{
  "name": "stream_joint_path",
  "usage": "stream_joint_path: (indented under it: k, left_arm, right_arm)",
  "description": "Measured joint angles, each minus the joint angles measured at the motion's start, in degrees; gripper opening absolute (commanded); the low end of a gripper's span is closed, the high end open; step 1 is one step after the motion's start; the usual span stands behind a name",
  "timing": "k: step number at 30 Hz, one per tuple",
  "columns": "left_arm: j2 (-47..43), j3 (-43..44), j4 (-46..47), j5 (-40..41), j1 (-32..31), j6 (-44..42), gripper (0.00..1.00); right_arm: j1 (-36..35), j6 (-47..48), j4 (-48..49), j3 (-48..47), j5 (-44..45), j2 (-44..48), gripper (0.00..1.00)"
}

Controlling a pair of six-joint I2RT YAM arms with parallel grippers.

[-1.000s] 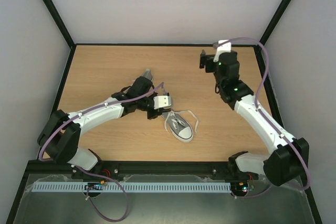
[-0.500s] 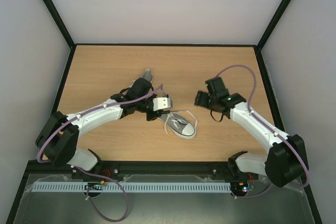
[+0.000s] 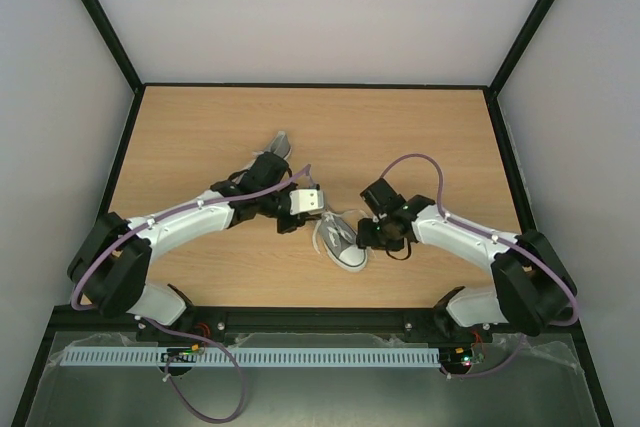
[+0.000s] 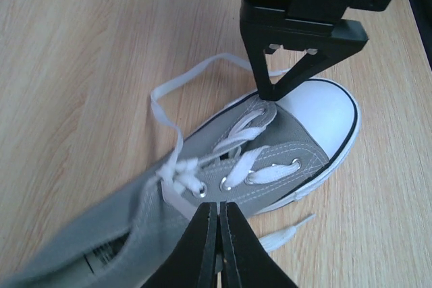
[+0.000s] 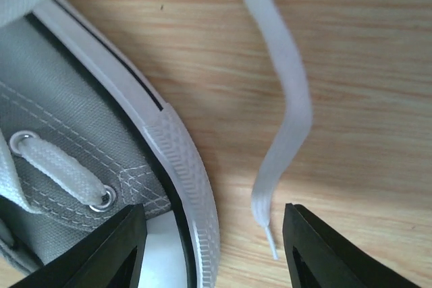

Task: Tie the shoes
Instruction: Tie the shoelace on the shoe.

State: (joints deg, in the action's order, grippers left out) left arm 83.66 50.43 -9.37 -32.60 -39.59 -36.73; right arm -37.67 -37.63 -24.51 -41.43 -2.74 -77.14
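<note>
Our right gripper (image 5: 212, 224) hung spread, the loose lace (image 5: 287, 119) running lengthwise between its fingers with its tip by one finger and the shoe (image 5: 74, 119) crowding the other (toe end nearest). Our left gripper (image 4: 217, 220) was clenched by the shoe's side; whether it pinched lace, we couldn't tell.

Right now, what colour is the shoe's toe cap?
White toe cap, black line along its rim; clearest in the left wrist view.
</note>
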Motion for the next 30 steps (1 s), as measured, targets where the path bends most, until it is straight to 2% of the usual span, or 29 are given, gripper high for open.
stream_joint_path:
  k: [5, 9, 13, 18, 22, 30]
  left_arm:
    - [0.0, -1.0, -0.1, 0.2, 0.0, -0.2, 0.02]
    - [0.0, -1.0, 0.0, 0.2, 0.0, -0.1, 0.02]
    - [0.0, -1.0, 0.0, 0.1, 0.0, -0.1, 0.02]
    - [0.0, -1.0, 0.7, 0.1, 0.0, 1.0, 0.02]
    - [0.0, -1.0, 1.7, 0.1, 0.0, 1.9, 0.02]
    - [0.0, -1.0, 2.2, 0.6, 0.0, 2.4, 0.02]
  right_arm:
    - [-2.9, -2.7, 0.0, 0.9, -0.5, 0.3, 0.56]
    - [-4.1, -4.0, -0.3, 0.9, -0.4, 1.3, 0.51]
    - [-4.3, -5.3, -2.8, -0.5, 3.6, 1.9, 0.48]
    - [-4.3, -6.4, -5.2, -0.9, 9.5, 3.5, 0.50]
    - [-4.3, -6.6, -4.4, -0.8, 9.2, 1.4, 0.51]
    - [-4.2, -6.6, -2.7, -0.5, 9.4, -2.2, 0.42]
